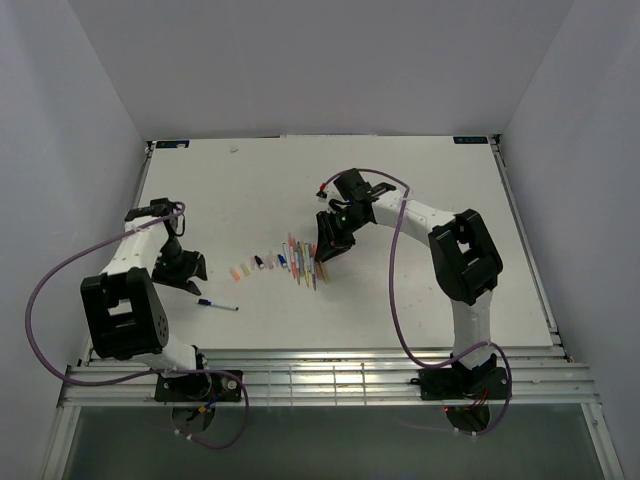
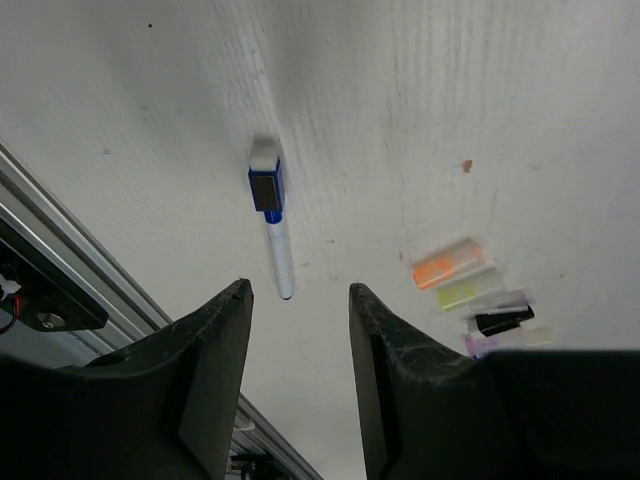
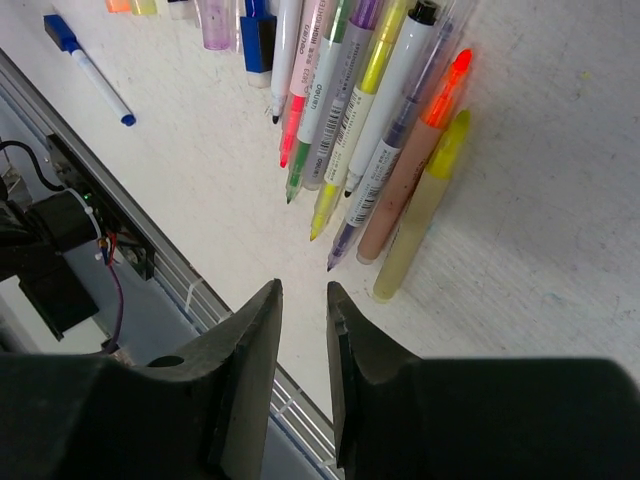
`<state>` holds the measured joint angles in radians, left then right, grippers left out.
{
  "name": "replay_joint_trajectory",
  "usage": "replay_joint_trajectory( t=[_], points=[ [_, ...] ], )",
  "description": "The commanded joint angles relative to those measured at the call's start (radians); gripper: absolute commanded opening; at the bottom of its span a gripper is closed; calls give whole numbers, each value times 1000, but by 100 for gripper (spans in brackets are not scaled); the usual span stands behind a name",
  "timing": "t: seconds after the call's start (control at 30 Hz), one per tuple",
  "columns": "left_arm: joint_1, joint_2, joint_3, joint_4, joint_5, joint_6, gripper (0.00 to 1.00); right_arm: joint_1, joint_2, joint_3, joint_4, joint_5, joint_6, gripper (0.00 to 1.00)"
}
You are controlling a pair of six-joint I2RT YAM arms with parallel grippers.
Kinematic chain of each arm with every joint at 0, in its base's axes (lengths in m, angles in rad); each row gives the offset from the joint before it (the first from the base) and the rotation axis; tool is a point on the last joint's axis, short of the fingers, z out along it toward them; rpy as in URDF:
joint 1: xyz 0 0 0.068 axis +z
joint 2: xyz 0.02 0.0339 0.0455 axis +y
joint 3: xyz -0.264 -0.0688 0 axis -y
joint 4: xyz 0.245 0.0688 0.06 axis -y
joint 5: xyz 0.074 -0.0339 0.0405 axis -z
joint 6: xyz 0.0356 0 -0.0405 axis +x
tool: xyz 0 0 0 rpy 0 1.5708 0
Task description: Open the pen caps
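We record the pens (image 1: pixel 303 262) lying side by side a little left of the table's (image 1: pixel 430 180) centre, toward the near edge. The pen caps (image 1: pixel 256 264) lie in a row just left of them. A lone pen (image 1: pixel 218 304) lies apart, toward the near-left corner. The left gripper (image 1: pixel 190 272) stands just behind it. The right gripper (image 1: pixel 325 255) stands just right of the pens.

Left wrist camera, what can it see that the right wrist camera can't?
Only the left wrist view shows the left gripper, which is open. Only the right wrist view shows the right gripper, a row of pens lying side by side, and a blue cap. Both show the lone blue-and-white pen lying apart on the white table, and the metal rail at its edge.
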<state>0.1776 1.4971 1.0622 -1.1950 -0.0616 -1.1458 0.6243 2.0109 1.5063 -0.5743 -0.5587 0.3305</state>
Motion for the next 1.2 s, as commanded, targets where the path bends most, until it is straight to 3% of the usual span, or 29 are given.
replay_joint_trajectory(
  t=[0.0,0.87,1.17],
  points=[
    [3,15,-10,15,-41,-88,54,2,-49,-8,16,-30,-4,31],
    [3,91,-160,179,-44,-100,51,0,-51,-8,16,-27,-13,30],
    [5,51,-235,201,-81,-101,38,2,-61,-8,1,-9,-16,30]
  ],
)
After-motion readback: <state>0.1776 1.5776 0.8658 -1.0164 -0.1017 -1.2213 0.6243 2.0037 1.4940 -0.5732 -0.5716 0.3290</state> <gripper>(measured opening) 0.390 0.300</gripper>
